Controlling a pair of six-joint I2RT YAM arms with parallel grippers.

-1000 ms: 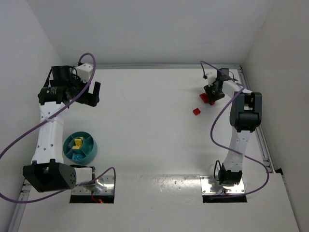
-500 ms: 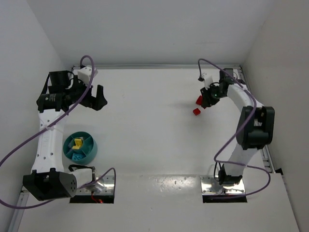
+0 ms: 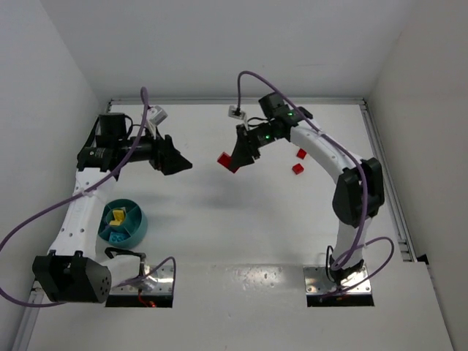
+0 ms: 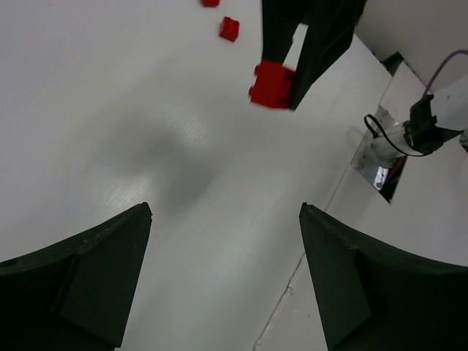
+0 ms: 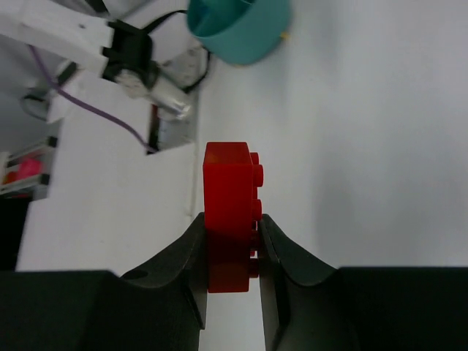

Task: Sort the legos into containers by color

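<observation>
Right fingers (image 5: 183, 257) clamped on red lego (image 3: 226, 160), airborne upper centre; left fingers (image 4: 95, 281) apart; carry level to teal bowl (image 3: 143, 221) lower left and release low, into a compartment away from the yellow and blue.

Right hand (image 3: 233, 162) has swung left, carrying a red lego (image 3: 225, 159); left hand (image 3: 181, 164) turned toward it.

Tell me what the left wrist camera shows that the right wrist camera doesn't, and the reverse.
Only the left wrist view: two loose red bricks lying on the table, and the left gripper, open and empty. Only the right wrist view: the teal bowl, standing far beyond the fingers. Both: the red brick clamped in the right gripper.
</observation>
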